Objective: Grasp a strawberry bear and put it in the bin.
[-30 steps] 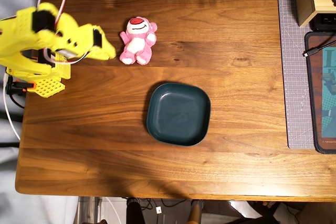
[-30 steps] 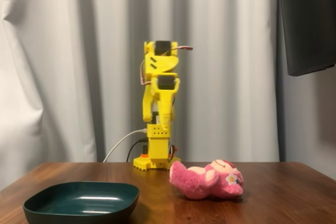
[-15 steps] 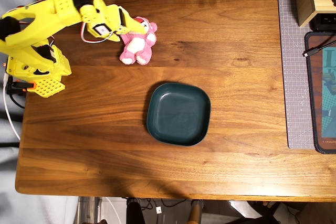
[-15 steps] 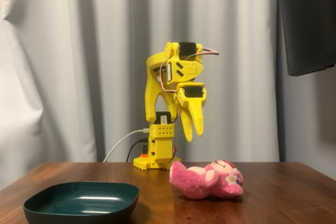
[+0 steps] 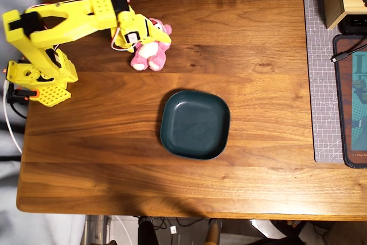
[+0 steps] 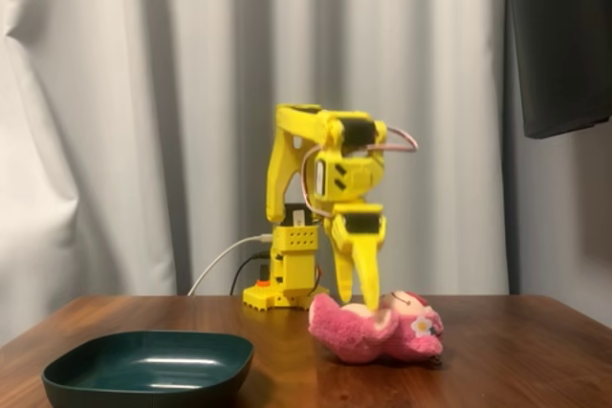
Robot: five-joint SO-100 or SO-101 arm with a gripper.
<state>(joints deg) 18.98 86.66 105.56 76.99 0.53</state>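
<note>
The yellow gripper point(image 6: 357, 301) points straight down over the strawberry bear point(image 6: 376, 328), its fingertips right at the top of the plush body in the fixed view. The two fingers are parted there, with a clear gap between their tips, and I cannot tell whether they are parted enough to count as released or already pressing on the toy. From overhead the gripper point(image 5: 150, 34) covers the bear's head and upper body, so only the pink legs, an arm and an ear of the strawberry bear point(image 5: 150, 54) show past it.

The bear lies on the wooden worktop point(image 5: 258, 38) toward its far left corner as the overhead view shows it, just beside the arm's base point(image 5: 43, 81), which stands at the left edge. The bin point(image 5: 195, 124), a dark teal dish, sits empty near the middle of the worktop, well apart from the bear. A grey cutting mat point(image 5: 321, 73) lies along the right edge.
</note>
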